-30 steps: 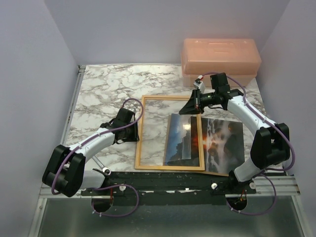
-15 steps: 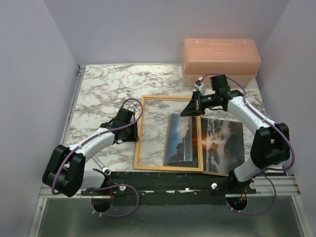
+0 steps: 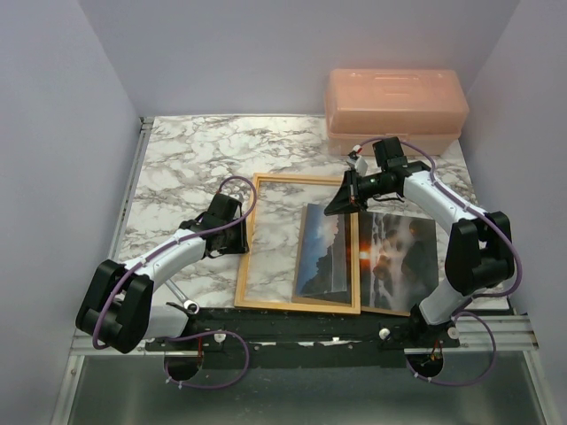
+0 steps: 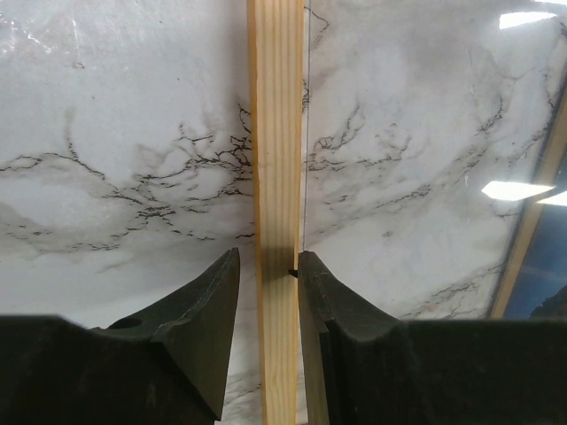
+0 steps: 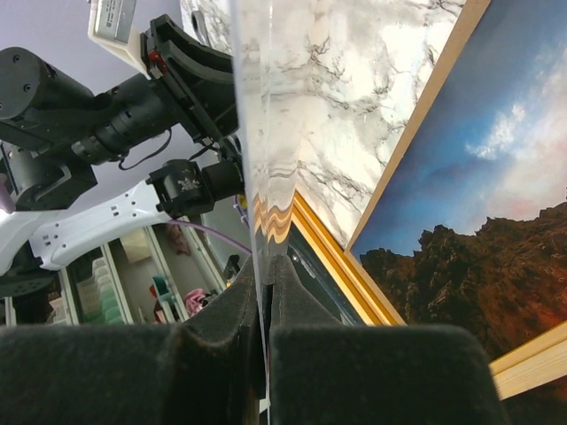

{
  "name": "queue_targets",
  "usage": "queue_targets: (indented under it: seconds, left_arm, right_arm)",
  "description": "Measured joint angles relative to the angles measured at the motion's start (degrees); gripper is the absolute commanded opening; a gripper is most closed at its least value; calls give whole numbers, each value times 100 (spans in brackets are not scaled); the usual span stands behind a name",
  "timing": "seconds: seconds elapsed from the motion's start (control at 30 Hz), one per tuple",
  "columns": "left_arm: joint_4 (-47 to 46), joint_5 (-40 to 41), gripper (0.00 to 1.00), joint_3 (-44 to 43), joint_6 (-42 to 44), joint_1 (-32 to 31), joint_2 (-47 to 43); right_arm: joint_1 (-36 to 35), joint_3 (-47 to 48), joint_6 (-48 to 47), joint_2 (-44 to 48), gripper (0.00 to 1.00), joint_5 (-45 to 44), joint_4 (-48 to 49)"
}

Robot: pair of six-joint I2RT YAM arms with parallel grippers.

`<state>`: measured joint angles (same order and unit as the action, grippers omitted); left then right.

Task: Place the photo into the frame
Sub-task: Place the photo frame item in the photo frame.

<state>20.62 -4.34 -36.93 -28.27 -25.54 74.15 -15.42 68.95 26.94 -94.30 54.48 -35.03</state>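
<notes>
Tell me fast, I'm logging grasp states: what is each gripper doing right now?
Left gripper: part open, astride the frame rail.
Right gripper: closed on the clear sheet, tilted up.

One frame (image 3: pixel 299 244), one photo (image 3: pixel 368 250), one clear sheet (image 5: pixel 266 133) (reflective), one pink box (image 3: pixel 395 102).

Overhead view; both wrist close-ups on frame (image 3: pixel 299 243)

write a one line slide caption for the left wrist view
Left gripper straddling the frame edge on the marble table.
</notes>
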Motion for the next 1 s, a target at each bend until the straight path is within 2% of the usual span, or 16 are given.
queue_targets:
  seconds: [0.17,0.53,0.6,0.8,0.9,1.0]
  left_arm:
    - [2,0,29,2,0,0,0]
    - [-26,-2,29,11,0,0,0]
    - [-39,0,33,13,0,0,-7]
    - [-42,2,58,63,0,0,-136]
    - [-44,4,59,149,-4,0,-291]
    - [-44,7,53,310,-35,0,-551]
  right_arm:
    - [0,-2,107,4,1,28,72]
    - [-44,-55,776,214,1,155,651]
    - [-44,-111,925,264,1,192,809]
    - [-42,-197,1263,328,1,232,1185]
    - [-42,-197,1370,358,1,238,1309]
    - [-44,-197,1453,391,1,256,1366]
